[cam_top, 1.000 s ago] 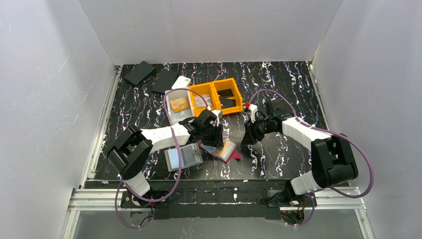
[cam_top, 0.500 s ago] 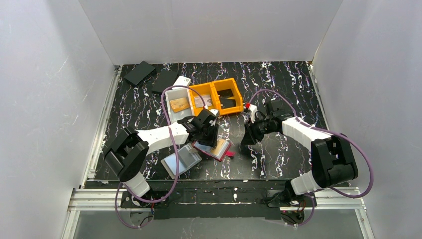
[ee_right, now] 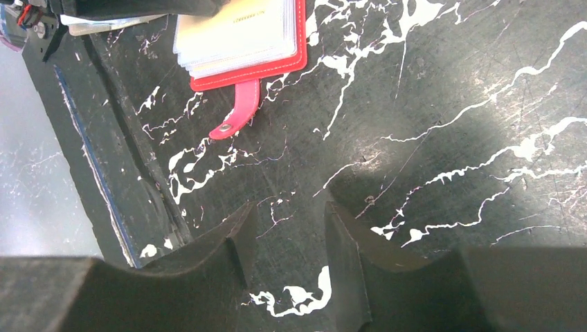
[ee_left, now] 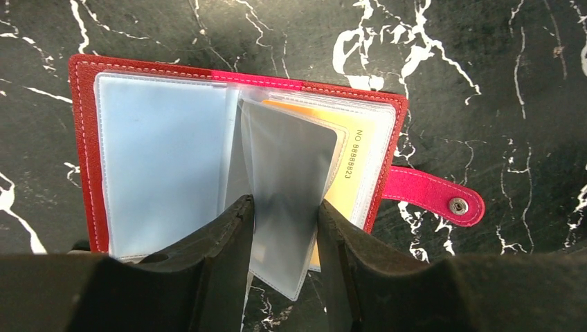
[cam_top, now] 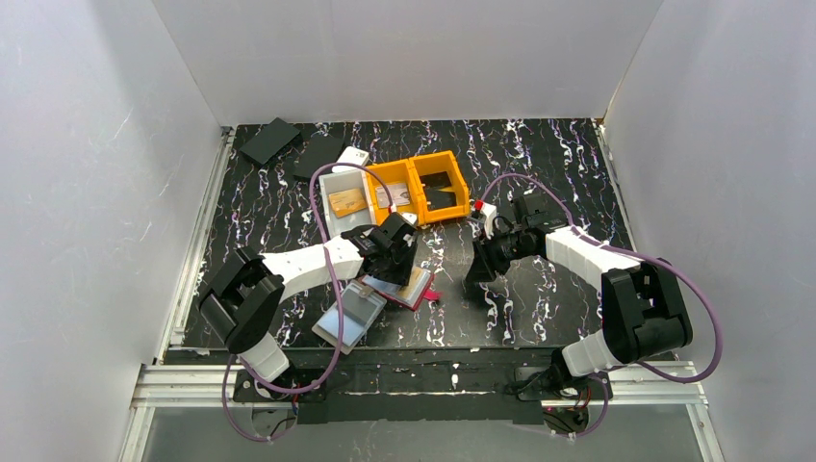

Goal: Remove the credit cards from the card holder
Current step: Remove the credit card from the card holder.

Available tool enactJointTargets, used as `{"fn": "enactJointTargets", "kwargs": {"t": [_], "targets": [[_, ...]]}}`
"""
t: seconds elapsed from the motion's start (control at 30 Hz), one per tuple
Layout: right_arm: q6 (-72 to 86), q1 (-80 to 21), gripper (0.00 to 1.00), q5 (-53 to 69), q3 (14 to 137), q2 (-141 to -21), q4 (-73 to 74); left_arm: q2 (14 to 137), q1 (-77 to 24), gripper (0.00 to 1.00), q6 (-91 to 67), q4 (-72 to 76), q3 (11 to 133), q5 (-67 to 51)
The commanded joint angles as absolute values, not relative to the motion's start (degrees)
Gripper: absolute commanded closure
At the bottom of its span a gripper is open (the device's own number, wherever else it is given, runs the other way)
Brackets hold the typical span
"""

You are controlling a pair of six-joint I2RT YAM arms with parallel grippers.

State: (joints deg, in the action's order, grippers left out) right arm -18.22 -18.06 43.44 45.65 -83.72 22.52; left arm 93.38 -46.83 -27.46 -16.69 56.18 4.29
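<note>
The red card holder lies open on the black marbled table, its pink snap strap sticking out to one side. A yellow credit card sits in the right-hand clear pocket. The grey-blue left page lies flat. A clear plastic sleeve stands up between the pages, and my left gripper is open around it, its fingers apart. My right gripper hangs open over bare table to the right of the holder, holding nothing.
Two orange bins and a white bin with a card in it stand behind the holder. Flat black items lie at the back left. The table's front edge runs close to the holder.
My left gripper has moved left, dragging the card holder with it. The separate grey holder beside it has swung toward the near edge. The right arm has stayed put.
</note>
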Motion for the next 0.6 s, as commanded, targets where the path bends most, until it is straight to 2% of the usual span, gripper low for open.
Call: {"fn": "enactJointTargets", "kwargs": {"t": [0.0, 0.57], "targets": [[-18.9, -18.0, 0.50, 45.0, 47.5, -84.1, 22.8, 90.5, -46.4, 0.64, -25.8, -20.9, 57.9, 8.8], [-19.2, -18.2, 0.50, 45.2, 47.7, -84.9, 23.4, 88.3, -46.4, 0.65, -22.8, -23.0, 58.3, 13.1]]}}
